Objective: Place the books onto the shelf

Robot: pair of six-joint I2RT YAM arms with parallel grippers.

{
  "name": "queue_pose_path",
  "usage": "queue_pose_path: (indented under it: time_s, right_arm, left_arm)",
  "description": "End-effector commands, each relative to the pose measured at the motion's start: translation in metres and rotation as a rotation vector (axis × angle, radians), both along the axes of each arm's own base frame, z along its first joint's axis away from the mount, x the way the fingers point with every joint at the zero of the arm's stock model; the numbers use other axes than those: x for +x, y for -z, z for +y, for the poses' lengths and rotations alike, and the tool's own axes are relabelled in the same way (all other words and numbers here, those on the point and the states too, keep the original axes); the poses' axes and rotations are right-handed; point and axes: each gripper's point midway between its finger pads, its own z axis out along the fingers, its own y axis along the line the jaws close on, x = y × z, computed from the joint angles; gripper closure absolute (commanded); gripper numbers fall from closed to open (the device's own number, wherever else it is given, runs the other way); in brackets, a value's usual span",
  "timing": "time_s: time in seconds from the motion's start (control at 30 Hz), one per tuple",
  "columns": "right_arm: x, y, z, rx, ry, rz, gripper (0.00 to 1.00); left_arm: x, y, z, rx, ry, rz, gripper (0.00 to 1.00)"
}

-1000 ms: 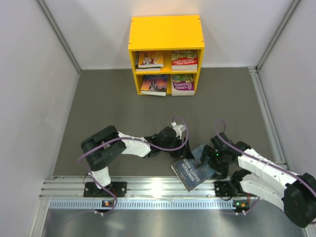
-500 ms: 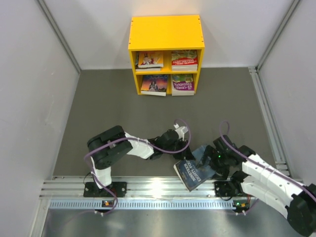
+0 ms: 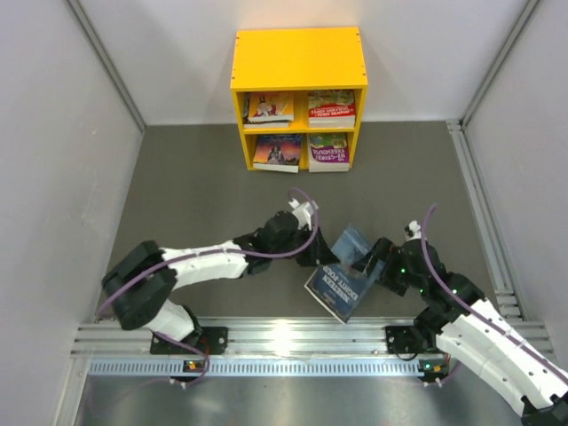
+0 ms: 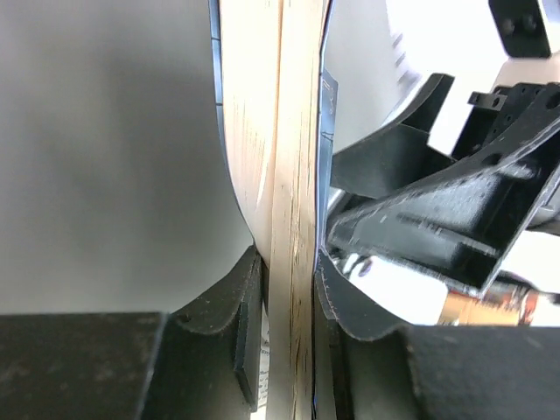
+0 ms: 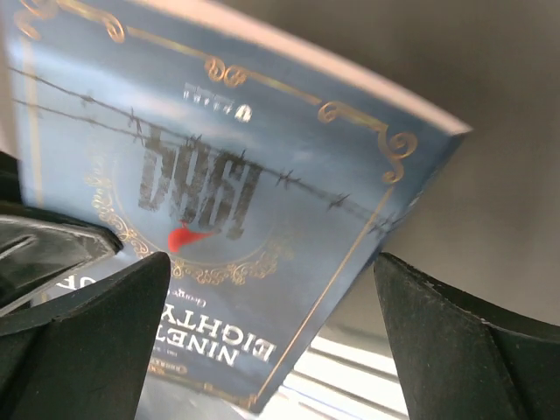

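Four books (image 3: pixel 331 108) sit in the yellow shelf (image 3: pixel 299 58) at twelve o'clock; near six o'clock, the left gripper (image 4: pixel 287 289) pinches a blue book (image 3: pixel 340 286) by its pages, the right gripper (image 3: pixel 380 266) gaping wide beside it.

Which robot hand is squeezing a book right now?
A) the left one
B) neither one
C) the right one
A: in the left wrist view the left gripper pinches the book by its page edges, while the right gripper stands wide open.
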Motion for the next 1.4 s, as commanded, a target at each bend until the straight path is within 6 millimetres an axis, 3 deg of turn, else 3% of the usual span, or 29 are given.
queue_pose_path:
  time_s: [0.0, 0.2, 0.23, 0.3, 0.53, 0.63, 0.67, 0.77, 0.8, 0.87, 0.97, 1.0, 1.1, 1.13, 1.23, 1.37]
  right_arm:
    - [0.059, -0.096, 0.015, 0.130, 0.060, -0.370, 0.00]
    - [0.073, -0.129, 0.035, 0.231, 0.038, -0.441, 0.00]
    - [0.077, -0.141, 0.041, 0.274, 0.031, -0.474, 0.00]
    - [0.079, -0.145, 0.053, 0.322, 0.003, -0.464, 0.00]
    - [0.092, -0.174, 0.075, 0.435, -0.032, -0.500, 0.00]
    - [0.093, -0.182, 0.081, 0.469, -0.048, -0.516, 0.19]
    - [0.093, -0.186, 0.083, 0.483, -0.057, -0.528, 0.44]
    - [0.092, -0.186, 0.084, 0.489, -0.067, -0.527, 0.78]
    - [0.092, -0.185, 0.085, 0.489, -0.071, -0.527, 0.95]
    - [0.093, -0.185, 0.085, 0.484, -0.072, -0.532, 1.00]
    - [0.095, -0.195, 0.082, 0.484, -0.069, -0.557, 1.00]
    - [0.096, -0.199, 0.082, 0.481, -0.072, -0.565, 1.00]
    - [0.103, -0.220, 0.081, 0.492, -0.086, -0.593, 1.00]
    - [0.105, -0.233, 0.081, 0.506, -0.090, -0.614, 1.00]
    - [0.112, -0.248, 0.080, 0.547, -0.097, -0.624, 1.00]
    - [0.118, -0.260, 0.082, 0.637, -0.112, -0.620, 1.00]
  left_arm:
    - [-0.001, -0.073, 0.014, -0.166, 0.033, -0.039, 1.00]
    - [0.020, -0.114, 0.052, -0.291, -0.093, -0.080, 1.00]
    - [0.019, -0.113, 0.055, -0.298, -0.095, -0.074, 1.00]
    - [0.021, -0.124, 0.059, -0.345, -0.109, -0.077, 1.00]
    - [0.026, -0.128, 0.068, -0.452, -0.157, -0.036, 1.00]
    - [0.033, -0.127, 0.070, -0.447, -0.195, -0.044, 1.00]
    - [0.034, -0.128, 0.070, -0.446, -0.198, -0.050, 1.00]
    - [0.037, -0.121, 0.068, -0.409, -0.198, -0.051, 1.00]
    - [0.036, -0.122, 0.067, -0.405, -0.188, -0.057, 1.00]
    - [0.036, -0.114, 0.067, -0.374, -0.185, -0.052, 1.00]
    - [0.033, -0.104, 0.070, -0.341, -0.171, -0.072, 0.72]
    - [0.030, -0.096, 0.072, -0.319, -0.169, -0.063, 0.55]
    - [0.028, -0.084, 0.081, -0.309, -0.190, -0.069, 0.32]
    - [0.026, -0.086, 0.084, -0.321, -0.194, -0.077, 0.20]
    - [0.020, -0.084, 0.088, -0.338, -0.184, -0.085, 0.06]
    - [0.016, -0.085, 0.088, -0.373, -0.163, -0.090, 0.02]
